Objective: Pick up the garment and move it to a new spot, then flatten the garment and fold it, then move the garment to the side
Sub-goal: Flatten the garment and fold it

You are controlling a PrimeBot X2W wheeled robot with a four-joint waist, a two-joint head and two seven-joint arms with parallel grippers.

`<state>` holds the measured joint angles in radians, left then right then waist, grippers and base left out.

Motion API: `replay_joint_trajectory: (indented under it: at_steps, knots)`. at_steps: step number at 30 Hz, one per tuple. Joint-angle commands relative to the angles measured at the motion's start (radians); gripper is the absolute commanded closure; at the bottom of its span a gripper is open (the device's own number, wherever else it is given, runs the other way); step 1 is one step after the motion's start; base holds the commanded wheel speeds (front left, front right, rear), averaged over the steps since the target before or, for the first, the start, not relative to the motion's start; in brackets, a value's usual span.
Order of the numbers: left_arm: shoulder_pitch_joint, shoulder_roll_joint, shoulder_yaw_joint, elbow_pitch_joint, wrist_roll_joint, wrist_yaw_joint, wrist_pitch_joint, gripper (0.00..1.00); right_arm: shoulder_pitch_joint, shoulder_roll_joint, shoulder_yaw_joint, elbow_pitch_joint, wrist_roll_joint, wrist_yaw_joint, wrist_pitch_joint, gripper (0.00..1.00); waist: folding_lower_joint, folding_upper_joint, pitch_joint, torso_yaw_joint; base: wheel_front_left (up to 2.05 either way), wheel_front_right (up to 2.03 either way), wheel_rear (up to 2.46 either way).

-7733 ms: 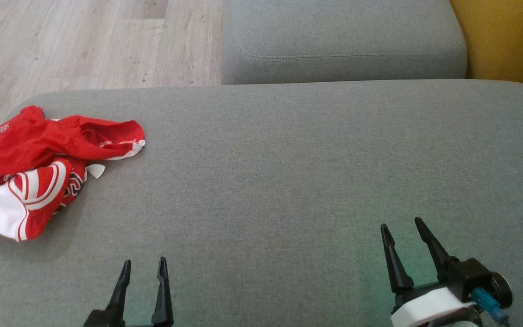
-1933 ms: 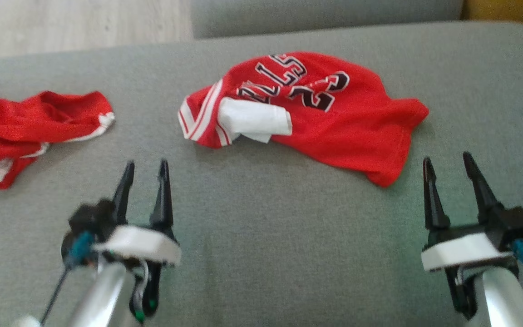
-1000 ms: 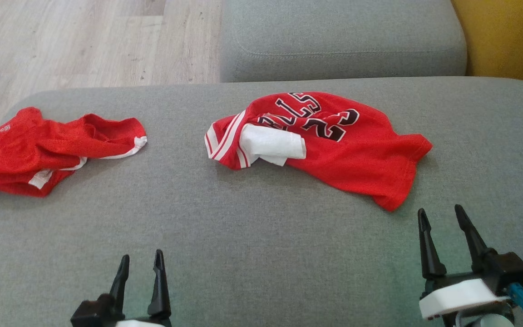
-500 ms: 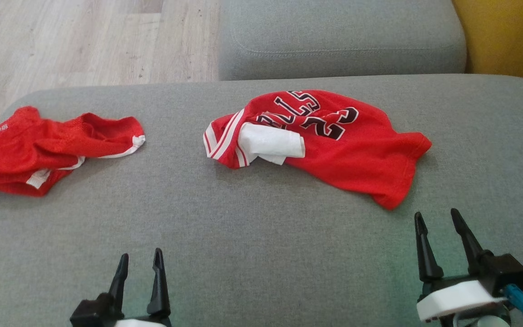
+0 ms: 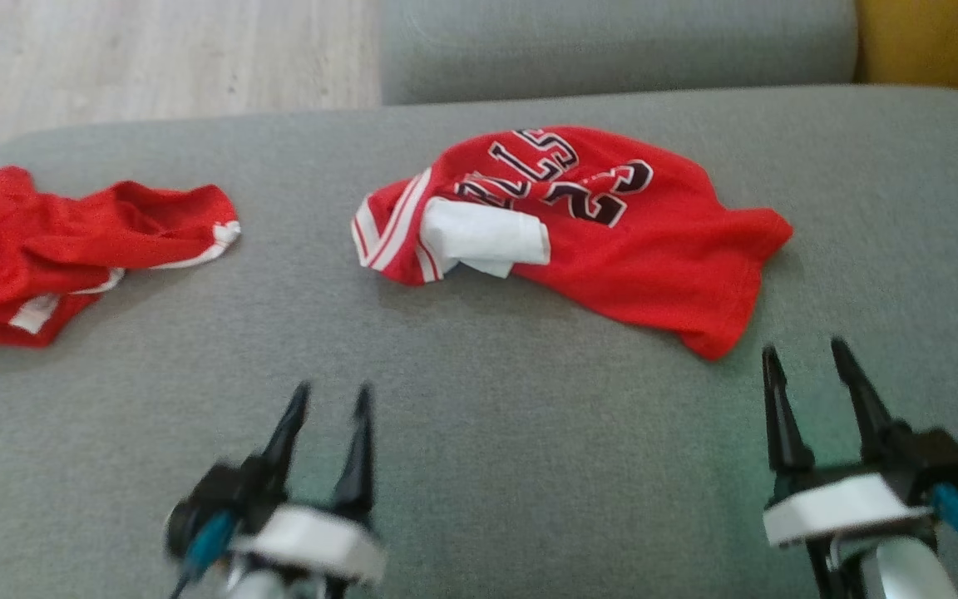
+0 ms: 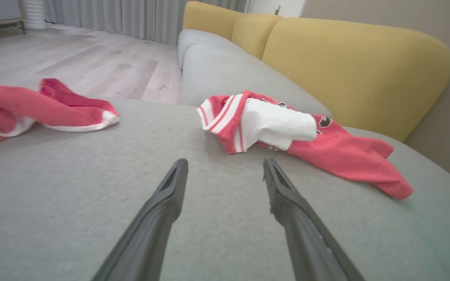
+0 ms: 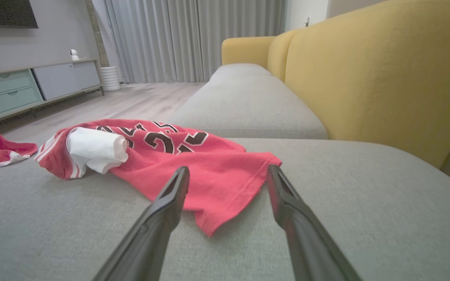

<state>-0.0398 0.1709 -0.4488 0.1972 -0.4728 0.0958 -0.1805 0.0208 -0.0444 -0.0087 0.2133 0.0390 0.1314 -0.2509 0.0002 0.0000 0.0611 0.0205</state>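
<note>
The big grey couch seat (image 5: 479, 482) takes up most of the room. The red shirt (image 5: 645, 266) lies in the middle of it, a bit toward the right side. A pile of other red clothes (image 5: 71, 241) sits well apart, at the left end of the seat.

The shirt looks like it is already in its new spot, so the first job seems done. It is not flat yet, and it is not folded. Moving it to the side comes last, so most of the work is left to do.

The left claw (image 5: 334, 388) is spread wide and holds nothing. It hangs over bare couch, near the shirt's left end. The right claw (image 5: 804, 346) is spread wide and empty too. It is just beside the shirt's near corner (image 5: 716, 345) and not touching it.

The shirt is bunched up and crooked. Its left end is rolled over, so a white flap (image 5: 483, 237) of its inside shows next to red and white stripes. The black numbers (image 5: 604, 187) on it are bent by the wrinkles.
</note>
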Motion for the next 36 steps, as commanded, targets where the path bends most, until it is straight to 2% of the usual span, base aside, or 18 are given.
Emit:
replay_joint_trajectory:
  at_steps: [1,3,7,11,17,20,26,36]
  knots:
    - [-0.088,-0.027,0.008,-0.027,-0.003,-0.019,0.015,0.00,-0.058,-0.006,0.018,-0.041,-0.010,-0.001,-0.011,0.00,-0.0002,0.0000,0.034,-0.025,0.00,0.00,0.00]
    - [-0.137,-0.062,-0.013,-0.016,-0.033,-0.046,0.044,0.00,-0.071,-0.006,0.018,-0.042,-0.013,-0.001,-0.011,0.00,-0.0002,0.0000,0.054,-0.041,0.00,0.00,0.00]
    - [-0.252,-0.096,-0.059,0.044,-0.054,-0.078,0.093,0.00,-0.100,-0.006,0.031,-0.043,-0.013,-0.001,-0.011,0.00,-0.0002,0.0000,0.093,-0.082,0.00,0.00,0.00]
    - [-0.334,-0.106,-0.065,0.113,-0.062,-0.079,0.105,0.00,-0.124,-0.006,0.047,-0.045,-0.010,-0.001,-0.011,0.00,-0.0002,0.0000,0.125,-0.124,0.00,0.00,0.00]
    - [-0.438,-0.117,-0.044,0.234,-0.165,-0.090,0.139,0.00,-0.158,-0.006,0.053,-0.050,-0.005,-0.001,-0.011,0.00,-0.0002,0.0000,0.183,-0.186,0.00,0.00,0.00]
    - [-0.478,-0.118,-0.037,0.285,-0.179,-0.090,0.127,0.00,-0.166,-0.006,0.056,-0.050,-0.002,-0.001,-0.011,0.00,-0.0002,0.0000,0.202,-0.209,0.00,0.00,0.00]
    - [-0.544,-0.119,-0.019,0.337,-0.209,-0.102,0.103,0.00,-0.172,-0.006,0.062,-0.057,0.007,-0.001,-0.011,0.00,-0.0002,0.0000,0.222,-0.232,0.00,0.00,0.00]
    - [-0.608,-0.116,0.031,0.389,-0.261,-0.085,0.101,0.00,-0.181,-0.006,0.082,-0.075,0.022,-0.001,-0.011,0.00,-0.0002,0.0000,0.240,-0.261,0.00,0.00,0.00]
